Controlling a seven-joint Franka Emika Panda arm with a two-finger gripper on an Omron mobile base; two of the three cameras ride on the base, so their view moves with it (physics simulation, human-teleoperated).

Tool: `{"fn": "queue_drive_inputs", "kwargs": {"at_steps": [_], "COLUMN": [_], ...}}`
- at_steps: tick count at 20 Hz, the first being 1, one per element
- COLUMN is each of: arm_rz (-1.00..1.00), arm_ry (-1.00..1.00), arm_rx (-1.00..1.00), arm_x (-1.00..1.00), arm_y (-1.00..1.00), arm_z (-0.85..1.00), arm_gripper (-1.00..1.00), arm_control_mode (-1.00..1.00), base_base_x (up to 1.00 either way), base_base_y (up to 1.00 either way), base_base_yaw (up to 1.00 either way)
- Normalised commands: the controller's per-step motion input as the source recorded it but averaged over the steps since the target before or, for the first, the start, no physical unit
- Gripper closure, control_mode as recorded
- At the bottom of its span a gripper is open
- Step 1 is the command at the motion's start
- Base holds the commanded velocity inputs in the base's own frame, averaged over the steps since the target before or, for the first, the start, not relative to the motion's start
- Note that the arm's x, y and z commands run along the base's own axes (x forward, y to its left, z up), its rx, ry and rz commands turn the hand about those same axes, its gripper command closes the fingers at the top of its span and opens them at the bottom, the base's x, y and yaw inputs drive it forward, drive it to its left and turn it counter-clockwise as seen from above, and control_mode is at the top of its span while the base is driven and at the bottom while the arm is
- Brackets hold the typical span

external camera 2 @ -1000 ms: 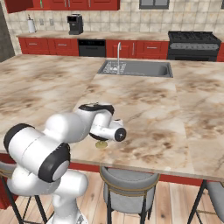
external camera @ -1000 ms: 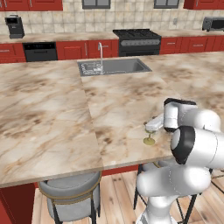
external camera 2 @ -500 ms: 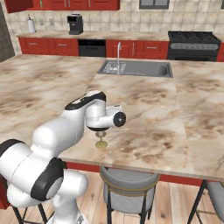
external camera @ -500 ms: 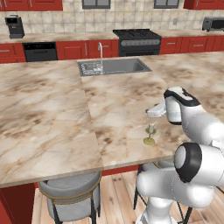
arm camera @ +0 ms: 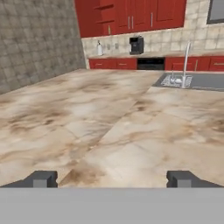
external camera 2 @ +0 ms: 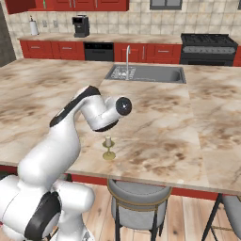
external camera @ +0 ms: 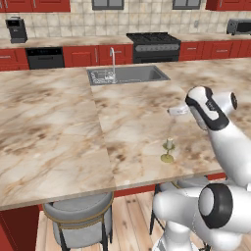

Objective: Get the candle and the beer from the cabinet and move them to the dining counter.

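In the left base view, the candle (external camera: 168,150) stands upright on the tabletop (external camera: 59,127), close to the near edge, and nothing touches it. The pincer (external camera: 177,111) is above it and a little farther in toward the sink (external camera: 128,75), well clear of the candle. From this side I cannot tell how its jaws stand.

In the right base view, the candle (external camera 2: 108,148) is again alone on the tabletop (external camera 2: 188,122), below the raised wrist of the arm. A stool (external camera 2: 141,200) is under the edge just in front of it.

In the hand view, the two fingertips (arm camera: 41,179) of the pincer (arm camera: 113,179) are far apart with nothing between them, so the pincer is wide open and empty. It looks level across the tabletop (arm camera: 131,140) toward the sink (arm camera: 192,81) and the cabinet (arm camera: 131,15) on the far wall.

I judge that the candle part is done and the beer is not yet fetched. The candle looks light and stiff, but the wax stub may be brittle. The safest hold would be low on the brass stem, above the round base. The beer is probably heavier and smooth glass, best taken around its body.
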Motion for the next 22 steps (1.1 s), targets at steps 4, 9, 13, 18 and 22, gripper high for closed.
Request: {"fn": "queue_drive_inputs", "kwargs": {"at_steps": [4,9,13,18,22], "arm_rz": [-0.08,-0.10,-0.12,-0.14,-0.17], "arm_ry": [0.09,0.09,0.04,0.07,0.08], "arm_rx": [0.00,0.00,-0.01,-0.03,-0.02], "arm_x": [-0.72,-0.91,-1.00,-0.93,-0.99], "arm_y": [0.00,0.00,0.00,0.06,0.06], "arm_z": [0.65,0.65,0.47,0.47,0.40], "arm_gripper": [-1.00,-1.00,-1.00,-1.00,-1.00], "arm_control_mode": [-1.00,-1.00,-1.00,-1.00,-1.00], "base_base_x": [0.00,0.00,0.00,0.00,0.00], "base_base_y": [0.00,0.00,0.00,0.00,0.00], "base_base_yaw": [0.00,0.00,0.00,0.00,0.00]}}
